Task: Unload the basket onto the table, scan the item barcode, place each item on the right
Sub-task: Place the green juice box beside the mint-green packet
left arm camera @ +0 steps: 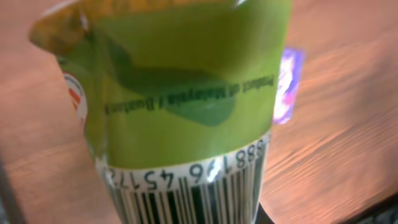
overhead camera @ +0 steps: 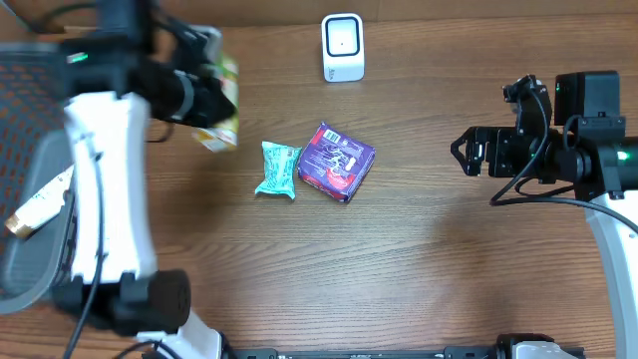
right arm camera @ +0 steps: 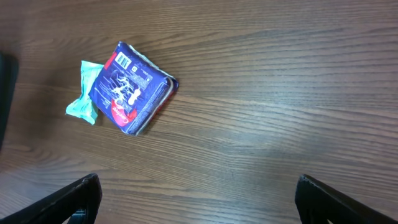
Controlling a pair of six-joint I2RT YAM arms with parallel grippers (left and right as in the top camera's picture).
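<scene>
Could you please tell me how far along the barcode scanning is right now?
Done: the left gripper holds the green packet. In hand: its barcode is exposed, but the packet is off to one side of the white scanner. Left: the scan itself; the teal packet and purple packet lie on the table; the right gripper is open, empty.

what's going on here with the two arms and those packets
The left gripper is shut on a green packet at the far left of the table. The packet's barcode faces the left wrist camera. The white scanner stands at the back edge, off to the packet's right. The right gripper is open and empty over the right side. A purple packet and a teal packet lie next to each other mid-table, with neither gripper on them.
</scene>
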